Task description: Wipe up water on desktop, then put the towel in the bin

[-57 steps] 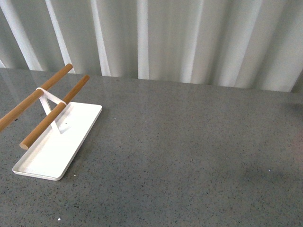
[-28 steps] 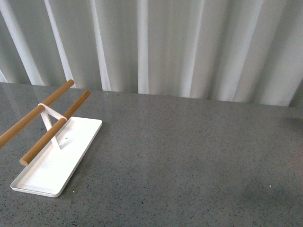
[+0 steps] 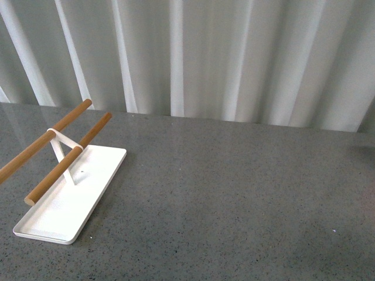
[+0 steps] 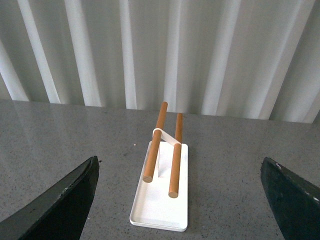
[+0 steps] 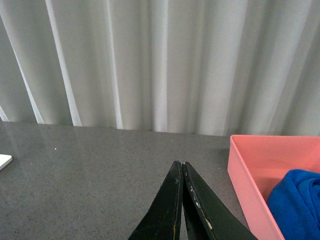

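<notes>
The dark-grey speckled desktop [image 3: 234, 199] fills the front view; no arm shows there. The blue fuzzy towel [image 5: 300, 200] lies inside a pink bin [image 5: 245, 172] in the right wrist view, beside my right gripper [image 5: 181, 165], which is shut and empty with its black fingertips [image 5: 175, 172] pressed together above the counter. My left gripper [image 4: 182, 172] is open wide and empty, its black fingers [image 4: 65, 200] at the two sides of the left wrist view, held above the desktop [image 4: 60, 140].
A flat white tray [image 3: 96, 175] carrying a rack of two wooden rods [image 3: 64, 158] stands at the left of the counter; it also shows in the left wrist view [image 4: 162, 200]. White pleated curtains [image 3: 205, 52] hang behind the counter.
The front view has shifted a little: the tray and rods sit slightly lower and the curtain takes up more of the picture. Nothing on the counter has moved.
</notes>
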`<state>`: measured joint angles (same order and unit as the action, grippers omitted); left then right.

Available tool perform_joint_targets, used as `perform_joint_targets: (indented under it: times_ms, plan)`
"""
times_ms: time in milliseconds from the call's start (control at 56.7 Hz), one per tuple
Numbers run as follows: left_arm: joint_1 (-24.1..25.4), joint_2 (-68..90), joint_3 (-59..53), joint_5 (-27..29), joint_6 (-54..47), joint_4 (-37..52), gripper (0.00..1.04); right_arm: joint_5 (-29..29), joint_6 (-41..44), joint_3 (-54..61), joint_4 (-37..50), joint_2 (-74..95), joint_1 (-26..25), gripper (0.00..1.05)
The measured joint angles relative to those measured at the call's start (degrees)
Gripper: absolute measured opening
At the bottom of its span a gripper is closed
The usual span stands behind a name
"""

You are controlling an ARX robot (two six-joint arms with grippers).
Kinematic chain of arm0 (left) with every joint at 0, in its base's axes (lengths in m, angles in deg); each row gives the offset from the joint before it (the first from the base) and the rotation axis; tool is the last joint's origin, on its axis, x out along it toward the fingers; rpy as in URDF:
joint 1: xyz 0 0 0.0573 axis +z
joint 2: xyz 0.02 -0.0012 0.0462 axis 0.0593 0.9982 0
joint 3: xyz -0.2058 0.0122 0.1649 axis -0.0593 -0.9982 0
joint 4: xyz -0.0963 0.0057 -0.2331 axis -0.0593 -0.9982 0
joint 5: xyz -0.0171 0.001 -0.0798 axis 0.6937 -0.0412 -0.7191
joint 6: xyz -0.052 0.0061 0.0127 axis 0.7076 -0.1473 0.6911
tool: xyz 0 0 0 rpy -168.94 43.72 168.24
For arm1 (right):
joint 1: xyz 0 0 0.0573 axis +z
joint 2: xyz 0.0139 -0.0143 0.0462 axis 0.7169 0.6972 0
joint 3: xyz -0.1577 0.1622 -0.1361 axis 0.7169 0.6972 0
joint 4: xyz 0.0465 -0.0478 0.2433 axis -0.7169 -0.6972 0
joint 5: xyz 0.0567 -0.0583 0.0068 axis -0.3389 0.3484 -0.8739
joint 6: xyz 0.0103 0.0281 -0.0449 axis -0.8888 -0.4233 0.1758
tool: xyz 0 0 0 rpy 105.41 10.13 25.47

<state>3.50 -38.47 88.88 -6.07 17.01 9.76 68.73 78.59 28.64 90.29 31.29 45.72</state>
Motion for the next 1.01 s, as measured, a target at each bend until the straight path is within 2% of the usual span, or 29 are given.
perform_joint_targets:
  times_ms: [318, 706, 794, 847, 1006]
  plan:
    - [0.00, -0.07, 0.00, 0.00, 0.00, 0.00, 0.98, 0.00, 0.02, 0.00, -0.20, -0.02, 0.00, 0.05]
    - [0.00, -0.07, 0.00, 0.00, 0.00, 0.00, 0.98, 0.00, 0.02, 0.00, -0.20, -0.02, 0.00, 0.72]
    - [0.00, -0.07, 0.00, 0.00, 0.00, 0.00, 0.98, 0.00, 0.00, 0.00, -0.20, -0.02, 0.00, 0.91]
    - [0.00, -0.07, 0.00, 0.00, -0.02, 0.00, 0.98, 0.00, -0.02, 0.00, -0.20, -0.02, 0.00, 0.99]
    - [0.00, -0.07, 0.00, 0.00, 0.00, 0.00, 0.98, 0.00, -0.04, 0.00, -0.20, -0.02, 0.00, 0.98]
